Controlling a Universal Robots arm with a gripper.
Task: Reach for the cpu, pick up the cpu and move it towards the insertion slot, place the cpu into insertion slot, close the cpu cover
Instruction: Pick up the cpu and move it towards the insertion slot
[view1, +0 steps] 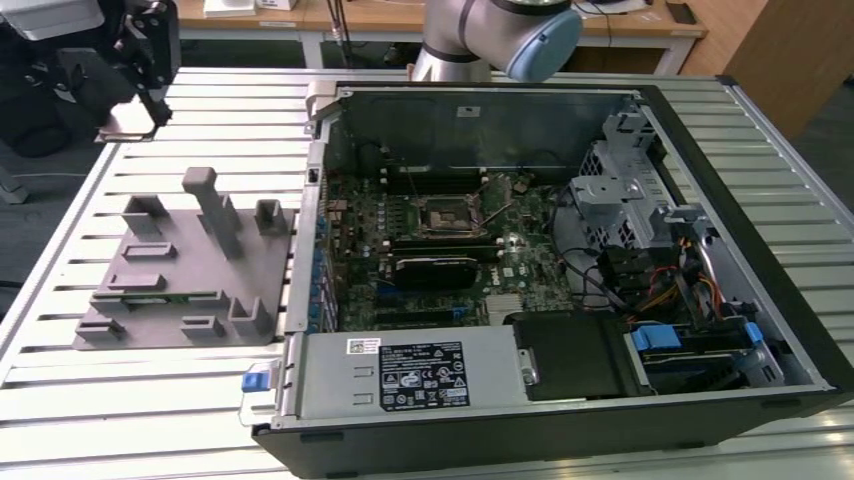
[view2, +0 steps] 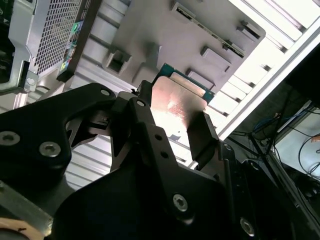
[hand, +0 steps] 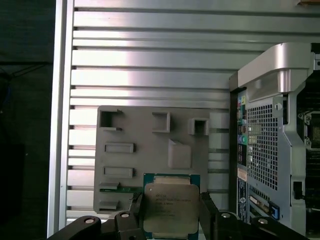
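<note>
- The cpu (hand: 171, 206) is a flat square chip with a silvery top and a green rim.
- The gripper (hand: 171, 200) clamps its two opposite edges, holding it above the grey fixture (hand: 135, 150) on the bench (hand: 150, 50).

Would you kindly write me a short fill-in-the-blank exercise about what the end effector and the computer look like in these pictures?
1. In both wrist views the end effector is shut on the ____.
2. In the exterior view the grey fixture plate lies on the table to the exterior view's ____ of the computer case.
3. The insertion slot is part of the ____ motherboard inside that case.

Missing words: cpu; left; green.
</note>
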